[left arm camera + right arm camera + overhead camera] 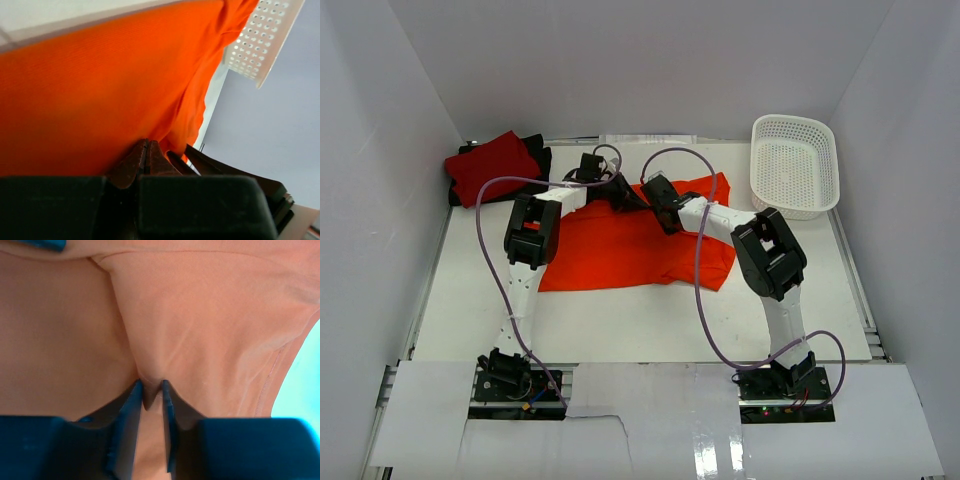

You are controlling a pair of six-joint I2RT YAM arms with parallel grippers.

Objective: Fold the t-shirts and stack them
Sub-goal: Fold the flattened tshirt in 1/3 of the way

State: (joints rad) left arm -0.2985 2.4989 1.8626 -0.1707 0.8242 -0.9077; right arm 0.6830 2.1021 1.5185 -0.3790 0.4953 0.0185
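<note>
The bright orange t-shirt (620, 245) lies spread across the middle of the table. Both grippers are at its far edge, close together. My left gripper (626, 196) is shut on the orange cloth; in the left wrist view its jaws (146, 150) press together with the cloth (100, 90) at their tips. My right gripper (661, 208) is closing on a pinched fold of the same shirt (200, 320), seen between its jaws (150, 392) in the right wrist view. The crimson red t-shirt (492, 165) lies folded on the black t-shirt (536, 158) at the back left.
A white perforated basket (796, 165) stands at the back right, also seen in the left wrist view (260, 40). White walls enclose the table on three sides. Purple cables loop over both arms.
</note>
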